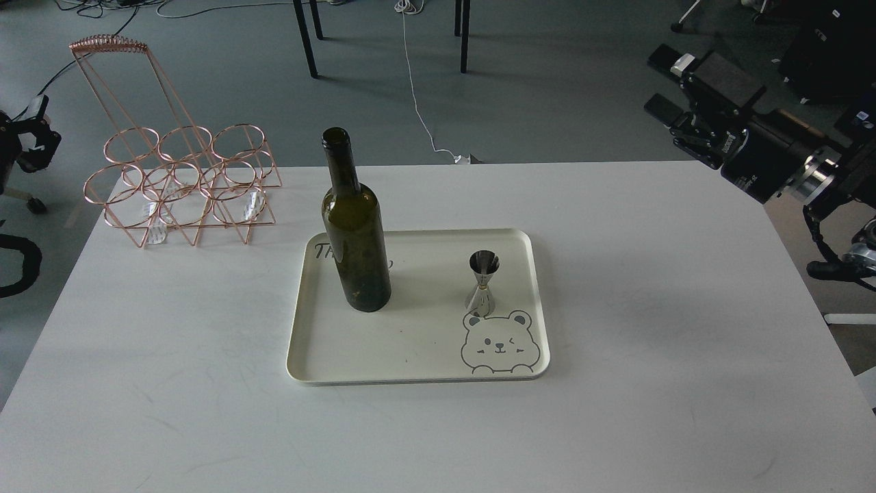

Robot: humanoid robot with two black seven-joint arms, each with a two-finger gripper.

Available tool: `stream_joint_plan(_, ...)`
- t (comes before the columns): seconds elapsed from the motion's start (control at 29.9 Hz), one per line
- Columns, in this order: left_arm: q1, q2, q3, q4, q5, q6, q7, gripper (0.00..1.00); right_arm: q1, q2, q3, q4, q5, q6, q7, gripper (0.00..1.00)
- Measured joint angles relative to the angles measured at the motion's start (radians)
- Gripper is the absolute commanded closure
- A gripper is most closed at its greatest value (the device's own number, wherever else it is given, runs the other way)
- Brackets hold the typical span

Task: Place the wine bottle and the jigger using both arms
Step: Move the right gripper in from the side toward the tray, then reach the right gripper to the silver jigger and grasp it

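Observation:
The wine bottle (356, 233) stands upright on the left part of a cream tray (417, 342). The jigger (483, 282) stands upright on the tray's right part, just above a printed bear. My right gripper (661, 82) hovers beyond the table's far right corner, open and empty, well up and right of the jigger. My left gripper (33, 137) shows small and dark at the left edge, off the table and far from the bottle; its fingers cannot be told apart.
A copper wire bottle rack (185, 185) stands at the table's back left corner. The white table (650, 308) is bare to the right of the tray and in front of it. Chair legs and cables lie on the floor behind.

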Motion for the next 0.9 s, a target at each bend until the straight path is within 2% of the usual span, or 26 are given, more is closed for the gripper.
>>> stream_joint_plan(0.17,0.0,-0.003,0.0,-0.003,0.0,0.0,-0.002,0.01,0.067,0.021,-0.16,0.017,-0.254,-0.038,0.0,0.01)
stream_joint_plan(0.3,-0.002,-0.003,0.0,-0.005,-0.001,0.0,-0.002,0.01,0.121,0.085,-0.305,-0.011,-0.398,-0.1,0.0,0.01)
stream_joint_plan(0.57,-0.002,-0.001,-0.001,-0.005,-0.002,0.0,-0.003,0.01,0.171,0.224,-0.455,-0.173,-0.586,-0.166,0.0,0.01)
stream_joint_plan(0.7,-0.002,0.004,-0.002,-0.004,-0.002,0.0,-0.004,0.01,0.171,0.29,-0.522,-0.258,-0.692,-0.235,0.0,0.02)
stream_joint_plan(0.9,-0.002,0.004,-0.002,-0.003,-0.002,0.0,-0.004,0.01,0.167,0.409,-0.612,-0.367,-0.734,-0.322,0.0,0.03)
